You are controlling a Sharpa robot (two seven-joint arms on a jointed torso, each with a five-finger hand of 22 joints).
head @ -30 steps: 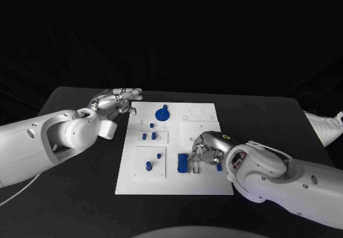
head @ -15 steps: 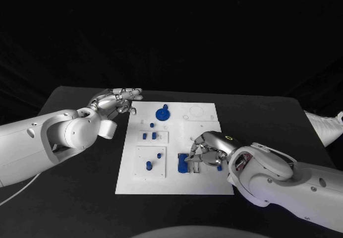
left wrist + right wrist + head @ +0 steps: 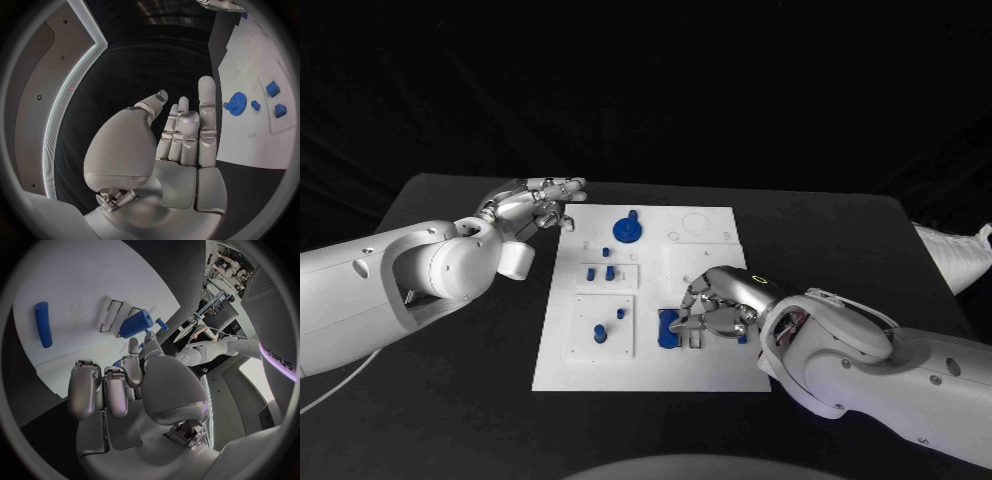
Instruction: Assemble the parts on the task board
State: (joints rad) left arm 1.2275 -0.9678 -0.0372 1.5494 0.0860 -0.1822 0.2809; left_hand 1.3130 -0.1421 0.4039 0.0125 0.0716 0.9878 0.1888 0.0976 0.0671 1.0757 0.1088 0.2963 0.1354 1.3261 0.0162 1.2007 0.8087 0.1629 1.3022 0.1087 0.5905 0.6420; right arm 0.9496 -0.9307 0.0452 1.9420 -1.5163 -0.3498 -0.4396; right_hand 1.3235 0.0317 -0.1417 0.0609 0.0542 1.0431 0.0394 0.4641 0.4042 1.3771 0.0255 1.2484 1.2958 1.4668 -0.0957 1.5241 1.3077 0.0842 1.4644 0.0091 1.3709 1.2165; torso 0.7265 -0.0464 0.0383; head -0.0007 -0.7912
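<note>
Over the near right part of the task board (image 3: 574, 360), right hand (image 3: 715, 308) curled down on the blue block (image 3: 669, 329), apparently pressing on it with the thumb tip beside the slots. Looks like mid-seating, so next up: press it home squarely. Off the board's far left corner, left hand (image 3: 535, 205) loosely open, holding nothing

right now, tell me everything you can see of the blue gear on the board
The blue gear is a flat round toothed wheel of what looks like plastic, with a raised hub in the middle. It lies flat near the far end of the white task board, on the robot's left half. A small blue piece sits close beside it on its near side. Neither hand touches it; the left hand hovers off the board nearby.
</note>
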